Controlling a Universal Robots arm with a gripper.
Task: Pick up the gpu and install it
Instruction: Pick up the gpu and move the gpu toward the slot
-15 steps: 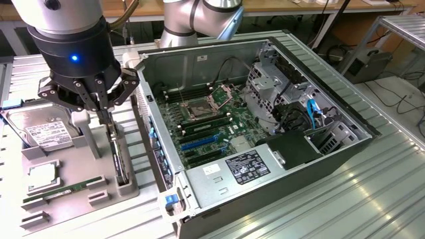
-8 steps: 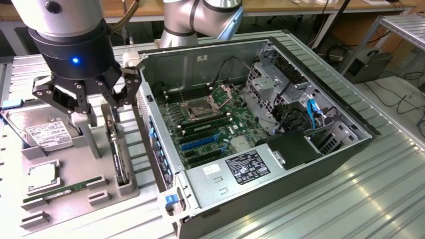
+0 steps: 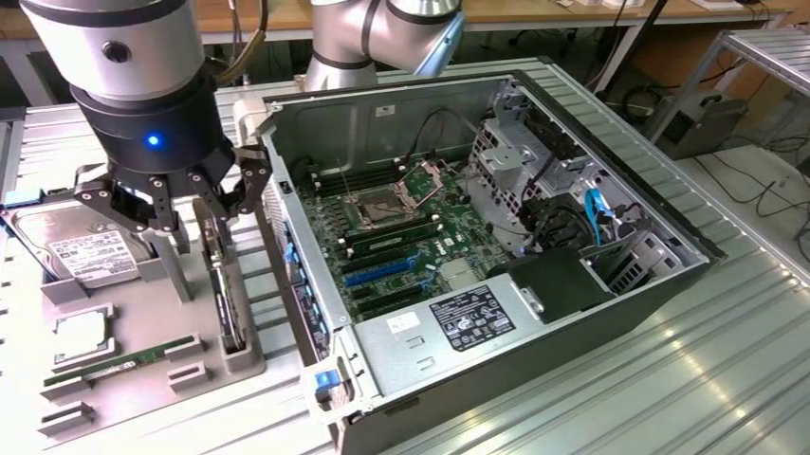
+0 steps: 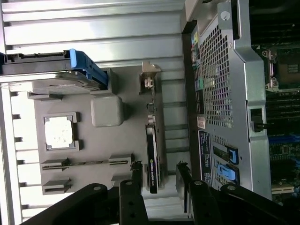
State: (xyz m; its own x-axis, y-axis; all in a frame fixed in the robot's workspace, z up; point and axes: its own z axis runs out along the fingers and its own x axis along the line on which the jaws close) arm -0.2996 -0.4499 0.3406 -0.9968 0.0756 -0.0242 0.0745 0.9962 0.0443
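The open computer case [image 3: 379, 118] lies on the desk [image 3: 658, 379] just beside my fingers [image 3: 203, 227], motherboard exposed. Beneath my fingers sits the grey holder tray [image 3: 133, 308], with 1 hard drive [image 3: 82, 248] off to one side. The gpu [image 3: 226, 305] stands on edge in its tray slot directly below. My fingers are spread apart, one on either side of it with a gap, gripping nothing.

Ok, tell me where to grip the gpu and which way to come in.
Best grip the gpu by its upper long edge, around mid-length, pinching its two flat faces, coming from straight above. It stands on edge, slotted in the grey holder, so the thin top edge looks freest.
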